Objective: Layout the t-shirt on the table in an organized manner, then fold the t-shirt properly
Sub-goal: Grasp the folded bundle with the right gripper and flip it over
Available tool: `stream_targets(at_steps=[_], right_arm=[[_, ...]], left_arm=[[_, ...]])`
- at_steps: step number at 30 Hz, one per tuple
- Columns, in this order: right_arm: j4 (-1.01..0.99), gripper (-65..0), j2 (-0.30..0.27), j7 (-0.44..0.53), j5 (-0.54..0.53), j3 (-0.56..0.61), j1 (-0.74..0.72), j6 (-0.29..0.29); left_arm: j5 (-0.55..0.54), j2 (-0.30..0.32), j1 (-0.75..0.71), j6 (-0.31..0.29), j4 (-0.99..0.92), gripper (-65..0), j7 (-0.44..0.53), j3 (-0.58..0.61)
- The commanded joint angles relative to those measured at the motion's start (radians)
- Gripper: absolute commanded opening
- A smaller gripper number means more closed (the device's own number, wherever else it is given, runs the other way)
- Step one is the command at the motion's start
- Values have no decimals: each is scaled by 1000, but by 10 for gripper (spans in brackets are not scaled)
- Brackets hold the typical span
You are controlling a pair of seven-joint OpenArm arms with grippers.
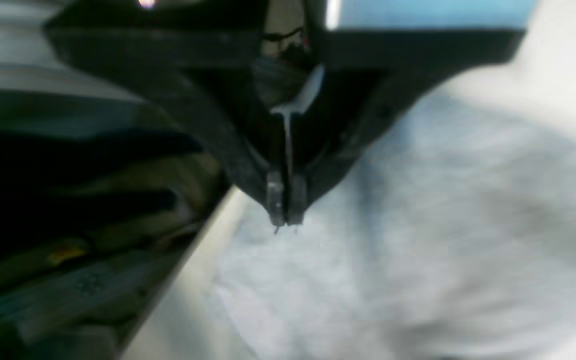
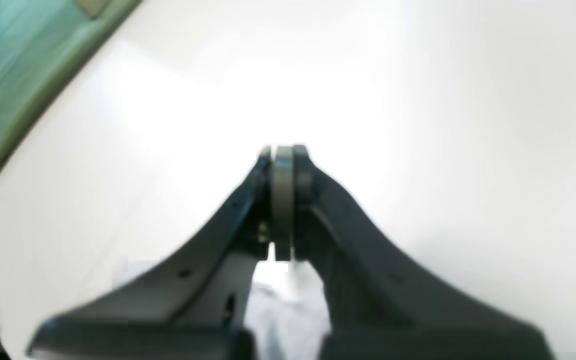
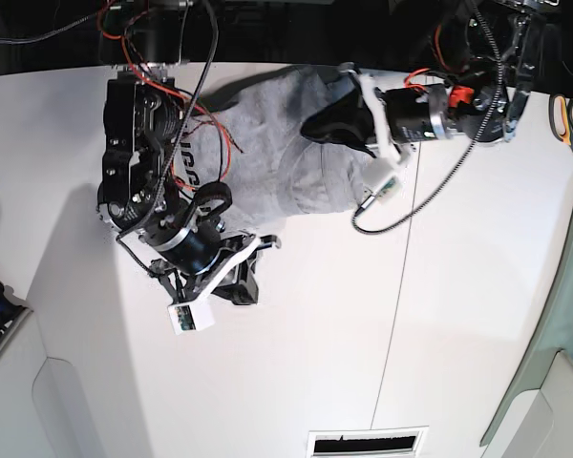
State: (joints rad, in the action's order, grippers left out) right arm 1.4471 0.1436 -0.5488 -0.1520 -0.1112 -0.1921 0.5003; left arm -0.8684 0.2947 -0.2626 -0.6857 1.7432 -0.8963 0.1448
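Both tools are clenched, the left tool (image 1: 285,212) empty above the t-shirt (image 3: 267,153) bunched at the far side of the tabletop (image 3: 315,363), the right tool (image 2: 283,155) nearer, so the laying-out step seems underway, next needing a grip on the cloth.

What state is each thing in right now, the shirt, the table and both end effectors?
T-shirt: crumpled in a heap at the table's far edge, not yet laid flat.
Table: white, mostly bare, shirt on it.
Left end effector: shut, over the shirt, pinching no cloth.
Right end effector: shut, above bare table, a bit of grey cloth behind its fingers.
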Motion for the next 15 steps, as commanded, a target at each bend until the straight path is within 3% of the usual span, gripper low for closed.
stream_targets(at_steps=[1, 5, 8, 15], right_arm=[[-41, -650, 0, 42, -12, -10, -55, 2], [-288, -650, -26, 85, -14, -15, -169, 37], [-406, -650, -51, 82, -36, 29, -213, 56], [-414, -650, -160, 53, -101, 161, -177, 57]], left_arm=[[-3, -6, 8, -12, 8, -650, 27, 16], [182, -56, 8, -12, -55, -650, 74, 88], [253, -64, 24, -12, -159, -650, 134, 99], [343, -59, 189, 14, -380, -650, 137, 96]])
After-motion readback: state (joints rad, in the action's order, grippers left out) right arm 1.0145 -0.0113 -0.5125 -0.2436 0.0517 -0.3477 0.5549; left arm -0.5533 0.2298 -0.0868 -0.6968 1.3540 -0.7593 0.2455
